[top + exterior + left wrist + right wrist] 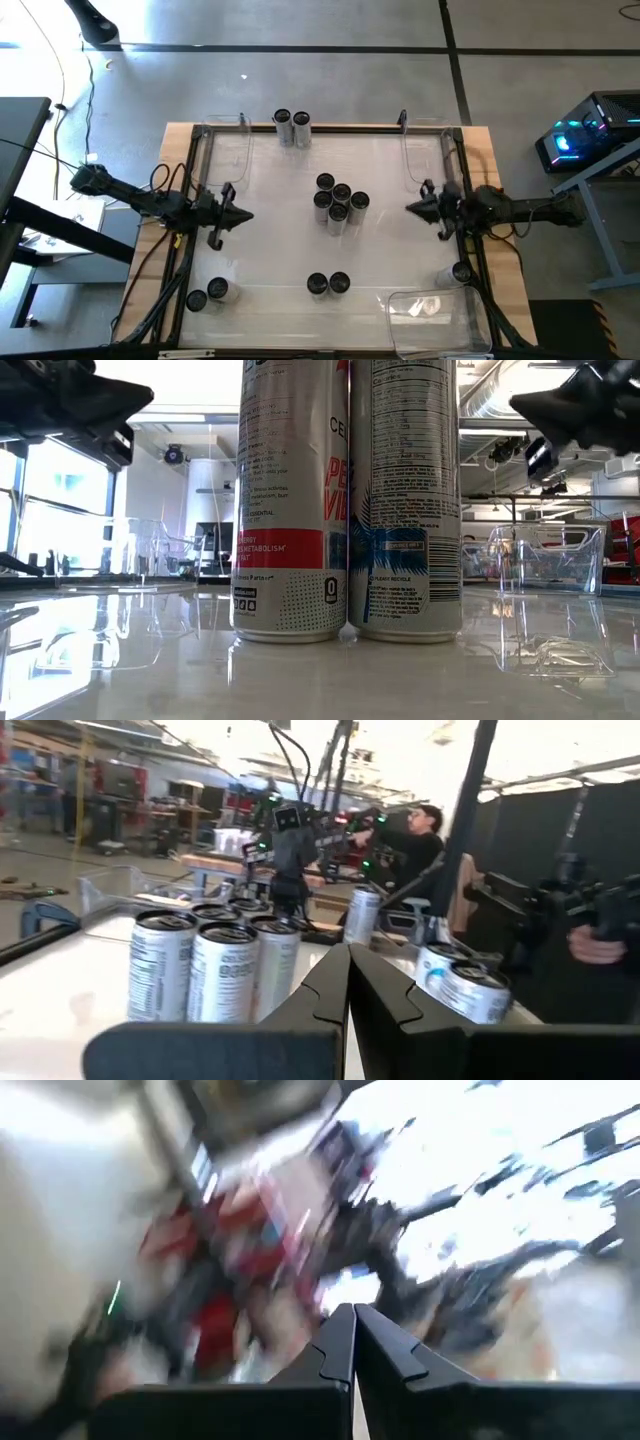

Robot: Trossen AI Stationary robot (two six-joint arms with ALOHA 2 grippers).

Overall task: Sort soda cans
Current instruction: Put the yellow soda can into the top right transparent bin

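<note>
Both jaws together, empty. Upright soda cans (338, 200) midway between left gripper (243, 214) and right gripper (411, 207), neither nearer.

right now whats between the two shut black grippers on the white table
From above, the cluster of five dark-topped silvery soda cans stands between the left gripper and the right gripper.

A cluster of soda cans (338, 199) blocks the middle of the surface (270, 240); bare lanes lie open on either side.
</note>
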